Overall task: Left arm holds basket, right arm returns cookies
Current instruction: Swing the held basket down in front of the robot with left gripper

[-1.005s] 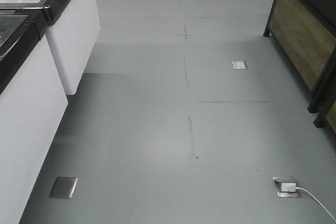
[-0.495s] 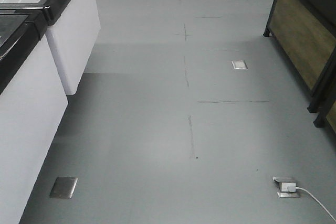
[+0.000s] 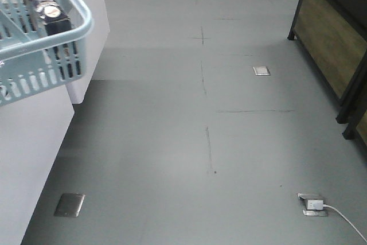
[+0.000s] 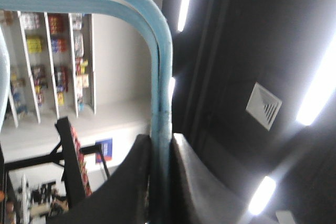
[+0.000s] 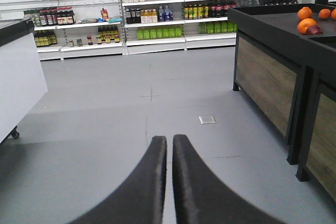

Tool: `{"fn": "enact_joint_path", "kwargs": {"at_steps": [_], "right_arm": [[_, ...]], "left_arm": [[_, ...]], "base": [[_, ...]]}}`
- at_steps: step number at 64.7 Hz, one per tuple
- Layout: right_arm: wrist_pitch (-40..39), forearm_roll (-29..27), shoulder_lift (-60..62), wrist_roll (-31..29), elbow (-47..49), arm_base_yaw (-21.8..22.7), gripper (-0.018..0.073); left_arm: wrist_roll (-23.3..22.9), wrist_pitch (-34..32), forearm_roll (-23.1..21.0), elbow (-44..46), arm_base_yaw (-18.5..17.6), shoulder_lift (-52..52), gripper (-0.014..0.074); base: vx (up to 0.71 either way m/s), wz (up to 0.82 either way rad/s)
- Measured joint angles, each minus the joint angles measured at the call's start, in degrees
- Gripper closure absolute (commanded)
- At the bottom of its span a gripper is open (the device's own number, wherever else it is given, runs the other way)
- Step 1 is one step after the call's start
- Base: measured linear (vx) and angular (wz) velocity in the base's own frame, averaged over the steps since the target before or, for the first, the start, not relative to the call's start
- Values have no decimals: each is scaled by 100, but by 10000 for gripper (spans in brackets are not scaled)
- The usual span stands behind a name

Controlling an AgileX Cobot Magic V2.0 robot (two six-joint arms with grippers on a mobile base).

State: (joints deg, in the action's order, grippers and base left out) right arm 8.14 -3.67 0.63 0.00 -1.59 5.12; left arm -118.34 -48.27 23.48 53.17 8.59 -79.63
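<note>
In the basket, cookies nearly upright

Light blue slotted basket, dark navy cookies box, grey floor

No legible text anywhere. Cookies box in basket: round white logo, lettering too blurred. Shelf products, right wrist view: labels too small. Blue sign, left wrist view: unreadable blur.

Tilted light blue basket at upper left holds dark cookies box.
</note>
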Motion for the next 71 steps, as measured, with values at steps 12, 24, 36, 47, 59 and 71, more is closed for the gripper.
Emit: {"fn": "enact_joint_path", "kwargs": {"at_steps": [12,24,36,47,59,71], "right_arm": [[0,0,0,0,0,0,562],[0,0,0,0,0,0,562],[0,0,0,0,0,0,562],[0,0,0,0,0,0,562],[0,0,0,0,0,0,562],[0,0,0,0,0,0,562]], "left_arm": [[-337,-423,506,0,-609,-253,601],[-386,-1022,544,0,-1147,-576,601],[-474,-1357,550,0,-1587,-878,601],[-511,-1435,550,0,-1912,-1071,601],[-511,-1442,550,5,-2162,-1208,601],[-511,-1514,505,-160,-2244,-1217,601]], "base": [[0,0],[0,0],[0,0],[0,0],[0,0],[0,0]]}}
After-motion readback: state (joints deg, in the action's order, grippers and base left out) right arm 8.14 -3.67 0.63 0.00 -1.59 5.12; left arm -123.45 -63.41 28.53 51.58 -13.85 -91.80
